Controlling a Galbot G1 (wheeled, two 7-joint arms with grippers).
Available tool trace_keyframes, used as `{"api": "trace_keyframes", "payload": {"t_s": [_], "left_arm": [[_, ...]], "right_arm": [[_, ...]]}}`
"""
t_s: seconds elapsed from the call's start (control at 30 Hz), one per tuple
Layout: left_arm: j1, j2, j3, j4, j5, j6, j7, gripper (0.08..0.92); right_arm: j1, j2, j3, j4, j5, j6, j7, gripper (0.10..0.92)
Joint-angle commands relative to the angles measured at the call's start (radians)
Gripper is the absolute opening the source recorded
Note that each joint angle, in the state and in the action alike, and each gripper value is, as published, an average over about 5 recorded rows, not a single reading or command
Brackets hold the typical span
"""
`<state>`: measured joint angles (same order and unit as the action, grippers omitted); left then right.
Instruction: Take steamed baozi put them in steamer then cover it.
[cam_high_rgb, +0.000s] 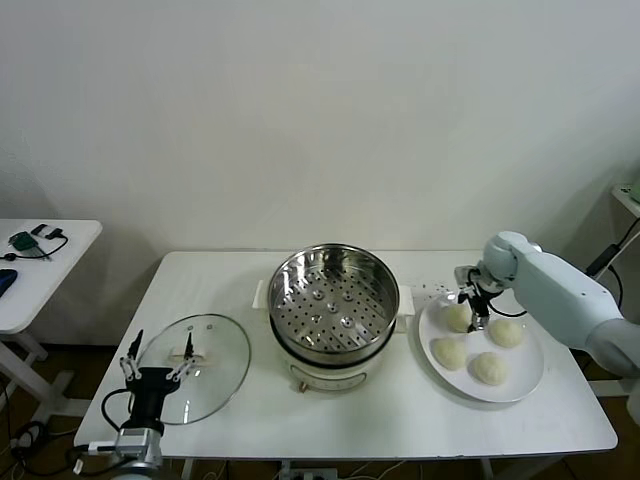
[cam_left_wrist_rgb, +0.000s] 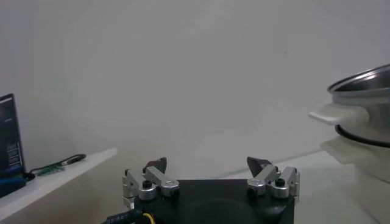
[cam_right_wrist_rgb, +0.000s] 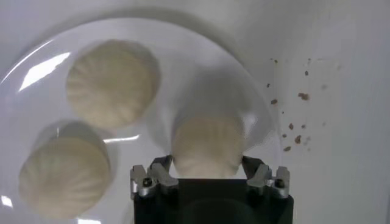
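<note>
Four steamed baozi lie on a white plate (cam_high_rgb: 531, 384) at the right. My right gripper (cam_high_rgb: 470, 306) is down on the nearest-to-steamer baozi (cam_high_rgb: 458, 317), its fingers pressed against both sides of it (cam_right_wrist_rgb: 208, 143), and the bun still rests on the plate. Three other baozi (cam_right_wrist_rgb: 113, 82) (cam_right_wrist_rgb: 64, 176) lie beside it. The steamer (cam_high_rgb: 330, 300) stands empty at the table's middle, also showing in the left wrist view (cam_left_wrist_rgb: 362, 97). The glass cover (cam_high_rgb: 210, 385) lies flat at the left. My left gripper (cam_high_rgb: 160, 350) (cam_left_wrist_rgb: 208, 162) hangs open at the cover's near edge, holding nothing.
Brown crumbs (cam_right_wrist_rgb: 292, 131) are scattered on the table just beyond the plate. A second white table (cam_high_rgb: 40, 262) with small devices stands at the far left. The wall runs close behind the table's far edge.
</note>
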<state>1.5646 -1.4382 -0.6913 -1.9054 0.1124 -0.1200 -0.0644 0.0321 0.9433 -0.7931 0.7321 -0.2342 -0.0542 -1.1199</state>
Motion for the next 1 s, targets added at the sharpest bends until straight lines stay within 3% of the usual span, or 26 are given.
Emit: {"api": "trace_keyframes", "payload": {"t_s": [0.03,0.37,0.63,0.87,1.0], "left_arm": [[0.004,-0.002,-0.002,-0.002,0.001,-0.001,-0.002,0.823],[0.017,-0.007,-0.005,-0.007,-0.002,-0.004,-0.004,0.823],[0.031,-0.004,-0.008,-0.022,-0.002,-0.004,-0.007,0.823],[0.046,-0.006,-0.007,-0.029,0.000,-0.003,-0.001,0.823],[0.063,0.003,-0.001,-0.029,-0.003,-0.001,0.014,0.823]], "right_arm": [[0.008,0.014,-0.014,-0.016,0.005,0.006,-0.005,0.689],[0.082,-0.045,-0.089,0.097,0.040,0.058,-0.013,0.645],[0.402,-0.096,-0.324,0.300,0.175,0.182,-0.031,0.645],[0.690,-0.024,-0.491,0.398,0.314,0.275,-0.062,0.643],[0.770,0.060,-0.503,0.411,0.322,0.344,-0.089,0.643]]}}
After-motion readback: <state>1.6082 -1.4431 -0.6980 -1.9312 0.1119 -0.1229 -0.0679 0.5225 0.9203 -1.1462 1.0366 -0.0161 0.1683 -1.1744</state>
